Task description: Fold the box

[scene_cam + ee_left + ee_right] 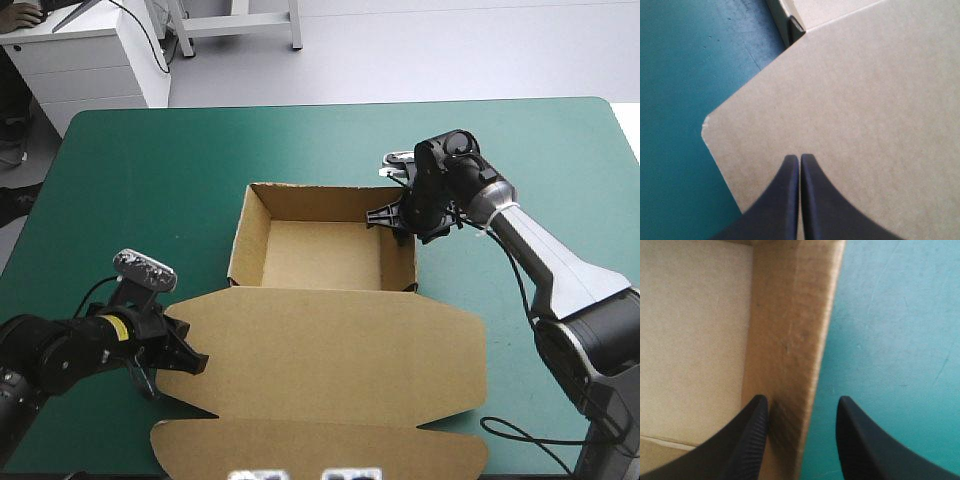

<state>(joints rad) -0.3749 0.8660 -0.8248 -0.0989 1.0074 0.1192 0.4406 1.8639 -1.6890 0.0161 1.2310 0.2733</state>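
"Where's the left claw (190,362)?"
"Lower left of the frame. It's shut tight, with its tips over the flat lid (330,365)."
"And the box (318,255)?"
"An open tray in the middle of the table (150,170)."
"The right claw (802,402)?"
"Open, with the tray's right wall (790,340) between its fingers (752,440)."

Box (330,365) at table (150,160) centre: tray part behind, lid flat before it, toward near edge. Left gripper (192,360) over lid's left edge. Right gripper (402,226) at tray's right wall, fingers (747,440) either side of it.
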